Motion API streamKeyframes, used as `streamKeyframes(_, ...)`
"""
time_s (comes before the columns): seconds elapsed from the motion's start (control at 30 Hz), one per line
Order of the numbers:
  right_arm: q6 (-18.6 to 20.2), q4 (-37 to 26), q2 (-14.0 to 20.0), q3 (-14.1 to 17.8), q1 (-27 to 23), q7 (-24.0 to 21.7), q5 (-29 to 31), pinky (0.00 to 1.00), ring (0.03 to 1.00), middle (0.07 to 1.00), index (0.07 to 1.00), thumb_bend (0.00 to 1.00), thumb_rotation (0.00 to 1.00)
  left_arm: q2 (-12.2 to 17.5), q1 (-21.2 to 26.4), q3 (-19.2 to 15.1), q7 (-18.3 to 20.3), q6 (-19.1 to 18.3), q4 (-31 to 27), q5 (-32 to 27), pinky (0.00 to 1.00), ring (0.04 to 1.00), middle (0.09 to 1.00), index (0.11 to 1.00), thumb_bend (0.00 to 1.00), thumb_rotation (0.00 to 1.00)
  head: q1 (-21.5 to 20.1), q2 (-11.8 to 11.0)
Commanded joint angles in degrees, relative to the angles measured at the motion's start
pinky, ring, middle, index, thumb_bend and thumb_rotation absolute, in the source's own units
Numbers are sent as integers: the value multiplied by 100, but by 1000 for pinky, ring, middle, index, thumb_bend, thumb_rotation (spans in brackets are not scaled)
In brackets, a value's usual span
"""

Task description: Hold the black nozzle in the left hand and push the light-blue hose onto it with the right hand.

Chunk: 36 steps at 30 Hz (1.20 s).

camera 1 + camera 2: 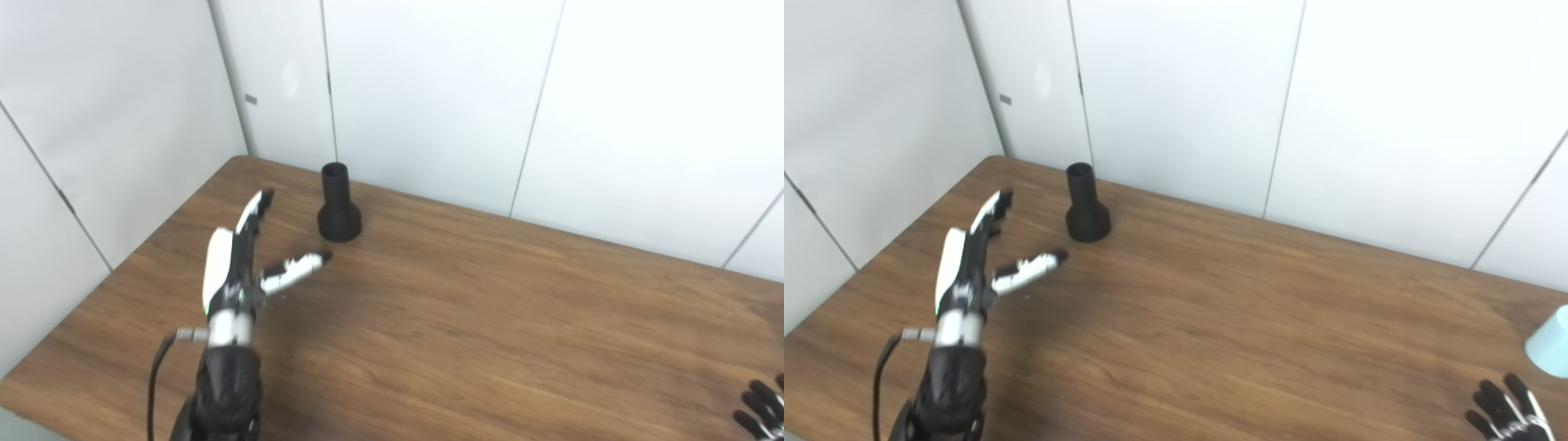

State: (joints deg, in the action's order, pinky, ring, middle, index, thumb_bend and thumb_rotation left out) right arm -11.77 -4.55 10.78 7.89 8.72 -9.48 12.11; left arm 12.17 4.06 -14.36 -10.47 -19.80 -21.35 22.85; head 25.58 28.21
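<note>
- The left hand [236, 269] is open and holds nothing: its fingers [256, 208] reach forward together and the thumb [294, 267] splays out to the right, leaving a wide gap.
- Just beyond that gap, up and a little right of the thumb tip, the nozzle [338, 205] stands upright on the table [490, 318], wide base down, neck up, untouched.
- Its long axis is vertical, so I judge a sideways wrap round the neck or flare is what the reach calls for.
- The right hand [1507, 410] sits at the bottom right corner, fingers apart, well away from the nozzle.
- The hose [1549, 349] shows only as a light-blue end at the right edge, near that hand.
</note>
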Motion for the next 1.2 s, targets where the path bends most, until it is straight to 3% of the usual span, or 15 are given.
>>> streamKeyframes(0.0,-225,370,-142,-63,87,-44,71,817,872,867,924,655,924,230,267,-29,29,-158,164,162,887,939,940,923,874,233,-5,2)
streamKeyframes(0.17,-245,405,-167,-79,67,-58,72,804,865,857,916,660,916,626,707,95,144,-516,730,367,853,935,935,921,874,253,-40,8)
streamKeyframes(0.4,-146,323,-143,-128,70,-141,129,847,885,877,932,687,939,946,1249,405,293,-574,1563,396,823,918,906,898,943,259,-89,36)
streamKeyframes(0.53,-45,250,-179,-115,88,-150,168,846,887,883,928,679,940,1081,1530,600,393,-662,2016,436,964,981,944,896,986,298,-110,59)
streamKeyframes(0.67,-54,207,-183,-118,121,-155,146,848,892,886,926,643,939,1263,1816,873,521,-613,2522,507,998,992,942,895,1000,321,-143,78)
streamKeyframes(0.73,-33,155,-188,-120,145,-135,120,898,910,896,941,614,947,1352,1932,1047,673,-659,2660,573,1000,998,950,915,1000,336,-168,90)
streamKeyframes(0.87,30,90,-186,-124,170,-119,108,934,929,903,942,612,947,1484,2121,1371,789,-636,2919,690,1000,991,930,919,1000,363,-189,107)
streamKeyframes(1.03,-10,76,-193,-136,192,-94,22,909,915,889,933,628,938,1526,2311,1607,712,-563,3259,849,1000,944,862,910,1000,385,-282,115)
streamKeyframes(1.17,27,37,-189,-147,214,-90,0,954,930,889,958,658,939,1472,2481,1759,614,-580,3523,981,1000,987,926,897,1000,393,-301,128)
